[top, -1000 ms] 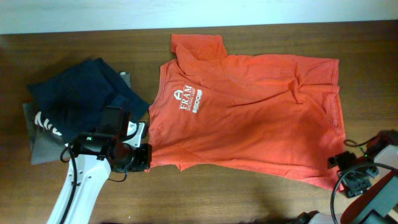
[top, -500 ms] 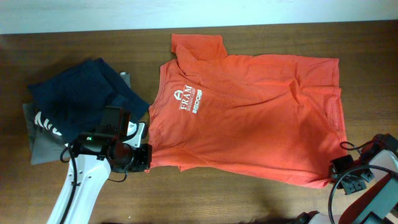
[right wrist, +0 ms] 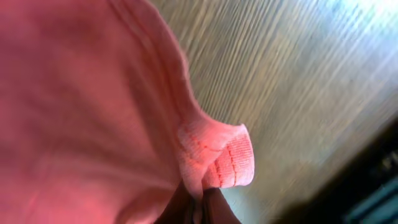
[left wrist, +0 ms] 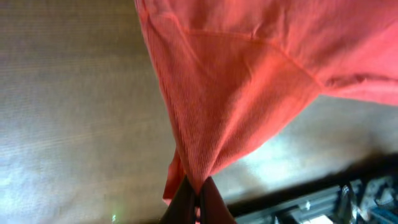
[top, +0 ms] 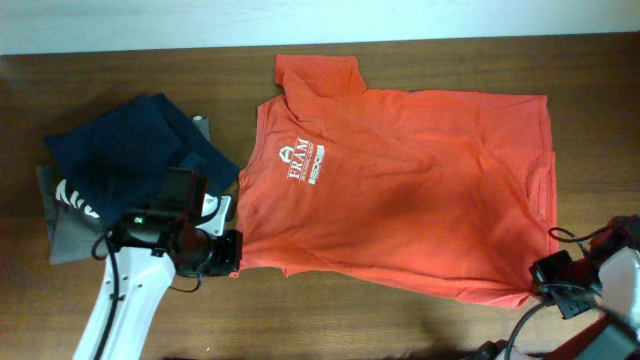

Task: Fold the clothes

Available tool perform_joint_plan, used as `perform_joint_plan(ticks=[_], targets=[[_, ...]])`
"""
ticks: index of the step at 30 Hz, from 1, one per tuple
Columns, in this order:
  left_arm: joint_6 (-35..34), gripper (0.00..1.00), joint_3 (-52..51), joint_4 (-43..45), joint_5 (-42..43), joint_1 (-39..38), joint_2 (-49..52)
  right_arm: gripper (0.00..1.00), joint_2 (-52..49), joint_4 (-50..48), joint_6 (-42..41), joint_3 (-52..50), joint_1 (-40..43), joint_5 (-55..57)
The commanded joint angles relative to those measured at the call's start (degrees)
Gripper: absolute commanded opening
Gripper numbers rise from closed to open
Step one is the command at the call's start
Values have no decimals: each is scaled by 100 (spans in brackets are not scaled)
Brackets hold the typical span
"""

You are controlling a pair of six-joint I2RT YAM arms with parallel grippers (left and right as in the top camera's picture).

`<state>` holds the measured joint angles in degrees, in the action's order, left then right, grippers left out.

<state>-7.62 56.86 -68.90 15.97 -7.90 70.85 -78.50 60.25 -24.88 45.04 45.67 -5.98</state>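
The clothes, an orange-red T-shirt with a white chest logo, lie spread flat across the table, neck to the left. My left gripper is shut on the shirt's near-left corner, and the cloth fans out from its pinched jaws. At the near-right corner my right gripper is shut on the stitched hem, which bunches up above the fingertips.
A navy blue garment with white lettering lies on a grey folded garment at the left, just behind my left arm. Bare wooden table runs along the front edge.
My right gripper has shut on the shirt's near-right hem corner and lifted it a little. The left gripper holds as before.
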Motion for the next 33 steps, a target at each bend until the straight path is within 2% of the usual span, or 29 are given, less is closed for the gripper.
perform_joint_plan(ticks=[1, 4, 12, 16, 24, 33], targets=[[4, 1, 470, -326, -81, 24, -365, 7, 450, 328, 216, 225, 11, -372], [63, 1, 688, -348, -136, 24, -529, 8, 778, 474, 219, 358, 9, -715], [105, 0, 809, 688, -232, 24, -179, 8, 780, 313, 219, 824, -22, -1014], [127, 0, 813, 1274, -229, 26, 275, 11, 507, -348, 219, 824, -227, -1038], [393, 0, 848, 2835, -35, 24, 968, 12, -323, -1777, 208, 824, -702, -1816], [750, 0, 848, 3580, -28, 17, 1727, 12, -916, -2857, 192, 824, -1296, -1971]])
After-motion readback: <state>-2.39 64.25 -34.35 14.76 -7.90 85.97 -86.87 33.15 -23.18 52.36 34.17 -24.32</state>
